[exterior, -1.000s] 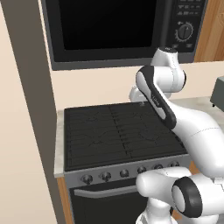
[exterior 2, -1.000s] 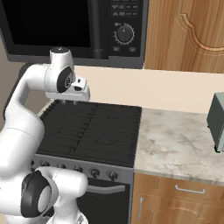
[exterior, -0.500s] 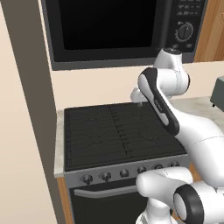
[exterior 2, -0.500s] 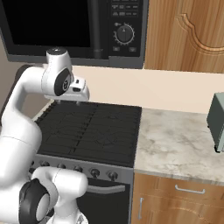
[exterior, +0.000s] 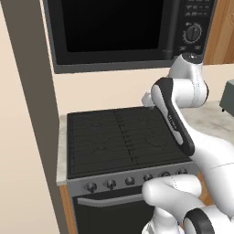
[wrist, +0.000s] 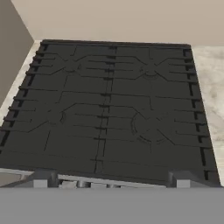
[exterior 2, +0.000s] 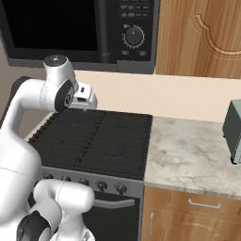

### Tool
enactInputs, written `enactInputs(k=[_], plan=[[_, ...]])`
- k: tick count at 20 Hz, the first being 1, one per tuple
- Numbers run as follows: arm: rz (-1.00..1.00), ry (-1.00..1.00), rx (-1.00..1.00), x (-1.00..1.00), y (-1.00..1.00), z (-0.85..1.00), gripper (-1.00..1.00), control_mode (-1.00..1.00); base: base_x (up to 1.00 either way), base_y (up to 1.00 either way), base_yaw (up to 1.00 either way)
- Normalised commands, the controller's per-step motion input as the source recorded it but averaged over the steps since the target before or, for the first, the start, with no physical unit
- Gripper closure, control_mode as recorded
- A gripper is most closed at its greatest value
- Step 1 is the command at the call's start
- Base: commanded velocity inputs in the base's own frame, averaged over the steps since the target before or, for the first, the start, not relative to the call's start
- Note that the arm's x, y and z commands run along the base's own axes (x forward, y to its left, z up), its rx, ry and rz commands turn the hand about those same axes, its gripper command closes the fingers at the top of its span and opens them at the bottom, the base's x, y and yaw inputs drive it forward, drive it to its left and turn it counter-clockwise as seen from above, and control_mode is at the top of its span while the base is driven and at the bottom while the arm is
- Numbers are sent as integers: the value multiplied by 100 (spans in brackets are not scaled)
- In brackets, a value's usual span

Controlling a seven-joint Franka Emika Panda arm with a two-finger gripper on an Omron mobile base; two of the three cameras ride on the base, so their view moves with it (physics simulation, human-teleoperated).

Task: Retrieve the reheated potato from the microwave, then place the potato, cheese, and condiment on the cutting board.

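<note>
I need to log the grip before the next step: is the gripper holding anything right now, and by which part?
Nothing is held. The gripper hangs open above the stove, with bare grates between its fingertips.

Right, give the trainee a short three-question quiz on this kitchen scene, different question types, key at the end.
1. True or false: the dark glass door of the large black microwave is closed.
2. What lies directly beneath the arm's tool? A) marble-patterned counter B) black stovetop with grates C) wooden cabinet door
3. Fill in: the pale grey-green toaster oven stands on the ____.

Key: 1 true; 2 B; 3 counter.
</note>
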Motion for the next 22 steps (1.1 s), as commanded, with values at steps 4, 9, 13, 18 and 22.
enactInputs(k=[4, 9, 13, 18, 22], plan=[[-16, -5, 0, -8, -8, 29, -100, -100, 0, 0, 0], [-13, 0, 1, -6, -9, 30, -100, -100, 0, 0, 0], [-6, 0, 1, -5, -10, 31, -100, -100, 0, 0, 0], [0, 0, 1, -9, -8, 23, -100, -100, 0, 0, 0], [0, 0, 0, -7, -8, 18, -100, -100, 0, 0, 0]])
